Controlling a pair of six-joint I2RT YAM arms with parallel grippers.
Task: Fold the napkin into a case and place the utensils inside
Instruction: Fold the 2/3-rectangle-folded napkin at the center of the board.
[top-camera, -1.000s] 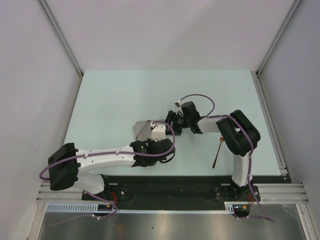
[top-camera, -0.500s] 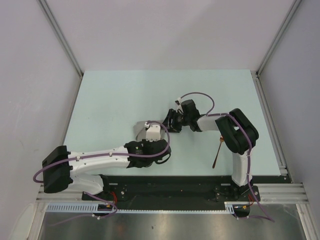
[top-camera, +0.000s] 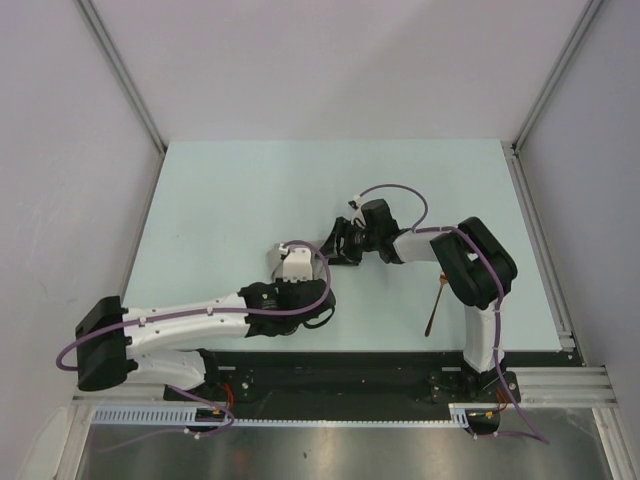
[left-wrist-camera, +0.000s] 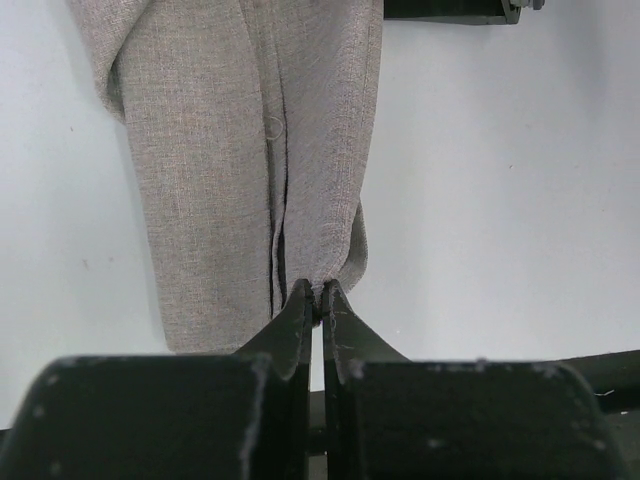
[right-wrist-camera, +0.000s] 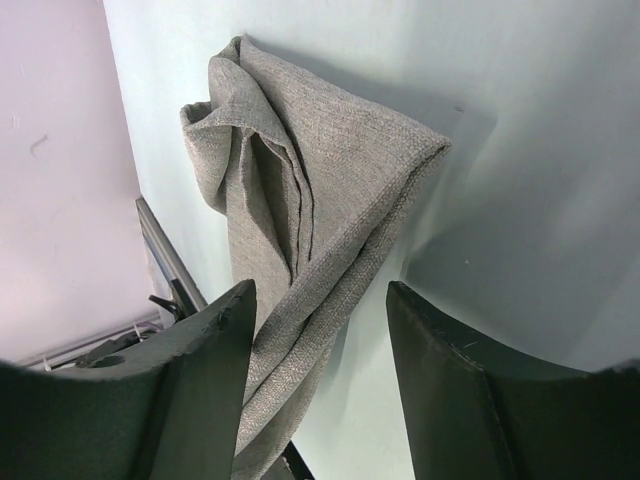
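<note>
Left fingers (left-wrist-camera: 296, 322) clamped on the near hem of the napkin (left-wrist-camera: 230, 150), holding it up off the bench; right fingers (right-wrist-camera: 190, 370) parted, gripping nothing, the bunched far end lying between and ahead of them on the bench (left-wrist-camera: 500, 200).

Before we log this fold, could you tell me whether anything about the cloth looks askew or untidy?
Yes. The napkin is no neat oblong: its layers bunch and gape at one end, and one corner juts sideways. The left hand pinches one edge; the right hand hangs open above it.
</note>
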